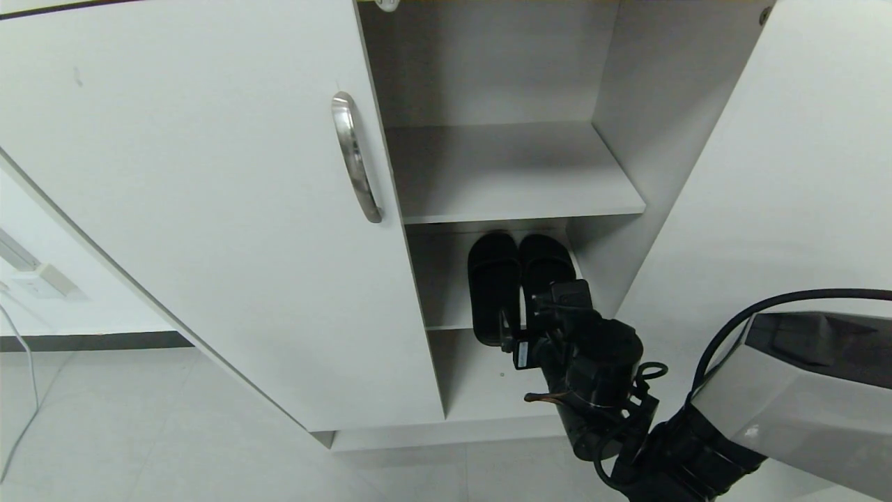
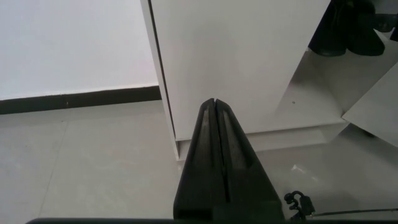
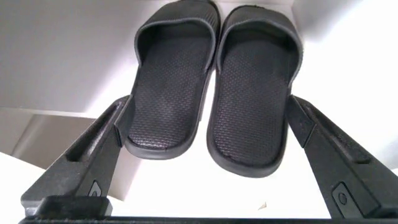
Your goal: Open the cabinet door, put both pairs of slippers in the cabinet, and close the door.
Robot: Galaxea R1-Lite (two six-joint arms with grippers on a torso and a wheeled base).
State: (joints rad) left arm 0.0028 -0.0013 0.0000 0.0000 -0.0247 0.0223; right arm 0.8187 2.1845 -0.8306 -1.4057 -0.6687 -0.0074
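Observation:
A pair of black slippers (image 1: 519, 279) lies side by side on the middle shelf of the white cabinet (image 1: 620, 104), heels toward the front edge. My right gripper (image 1: 540, 317) is just in front of the heels. In the right wrist view it stands open (image 3: 209, 109), one finger on each side of the slippers (image 3: 211, 93), and I cannot tell whether they touch. My left gripper (image 2: 213, 104) is shut on nothing, low over the floor before the cabinet's base. The slippers (image 2: 336, 37) show beyond it.
The left door (image 1: 174, 209) with its metal handle (image 1: 355, 157) is closed; the right door (image 1: 801, 174) is swung open beside my right arm. The upper shelf (image 1: 509, 174) and bottom shelf (image 1: 488, 376) are bare. A wall socket (image 1: 42, 282) and cable sit at the left.

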